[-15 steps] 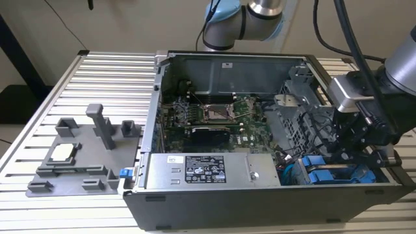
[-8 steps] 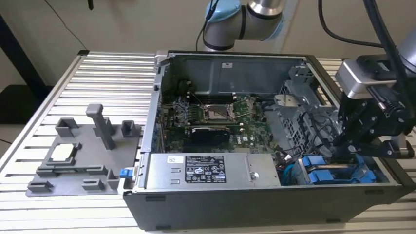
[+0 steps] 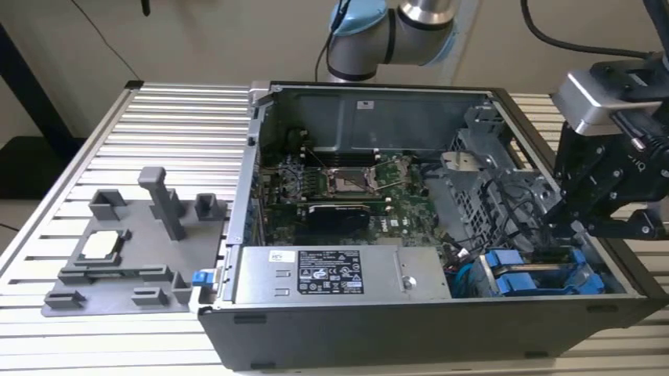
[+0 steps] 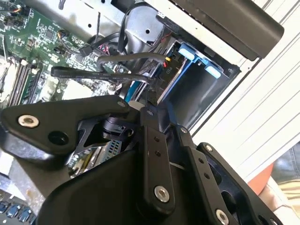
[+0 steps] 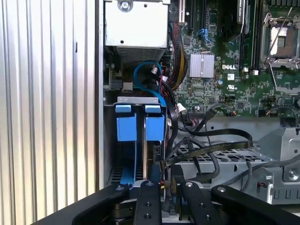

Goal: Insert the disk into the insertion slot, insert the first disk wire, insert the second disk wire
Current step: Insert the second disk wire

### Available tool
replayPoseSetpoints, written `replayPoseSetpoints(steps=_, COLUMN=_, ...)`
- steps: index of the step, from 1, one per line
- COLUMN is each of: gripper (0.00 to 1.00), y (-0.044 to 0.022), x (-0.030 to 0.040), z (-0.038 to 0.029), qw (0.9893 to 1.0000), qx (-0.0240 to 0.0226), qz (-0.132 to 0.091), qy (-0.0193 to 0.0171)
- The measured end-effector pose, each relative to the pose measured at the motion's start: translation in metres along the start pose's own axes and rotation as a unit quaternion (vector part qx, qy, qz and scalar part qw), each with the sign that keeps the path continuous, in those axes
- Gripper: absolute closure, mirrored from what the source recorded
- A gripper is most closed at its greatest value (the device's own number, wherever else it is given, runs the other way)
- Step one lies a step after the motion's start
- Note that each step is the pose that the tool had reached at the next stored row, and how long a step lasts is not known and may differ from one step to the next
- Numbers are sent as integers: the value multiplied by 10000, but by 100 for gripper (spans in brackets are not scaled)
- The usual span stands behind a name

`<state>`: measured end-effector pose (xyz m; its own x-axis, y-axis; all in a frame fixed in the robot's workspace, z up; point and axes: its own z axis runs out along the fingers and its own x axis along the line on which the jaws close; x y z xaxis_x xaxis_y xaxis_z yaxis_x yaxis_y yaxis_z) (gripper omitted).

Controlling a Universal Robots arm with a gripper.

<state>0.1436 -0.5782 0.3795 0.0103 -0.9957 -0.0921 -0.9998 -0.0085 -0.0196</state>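
The disk (image 3: pixel 533 276) is seated in the insertion slot (image 3: pixel 471 274). The hand (image 5: pixel 163 180) is clamped on a flat black wire (image 5: pixel 206 149) at the disk's edge; the plug should be squared before pressing.

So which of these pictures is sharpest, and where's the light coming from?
The first wrist view is crisp on the motherboard, with the gripper dark. In the second wrist view the gripper is a soft, near-black mass, while the ribbed table is washed out bright. The exterior view is evenly lit, though the case interior is shadowed.
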Motion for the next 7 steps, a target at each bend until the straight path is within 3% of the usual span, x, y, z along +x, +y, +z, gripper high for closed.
replayPoseSetpoints(steps=7, gripper=76, y=0, x=-1, z=-12, qw=10000, qx=0, qz=0, qy=1)
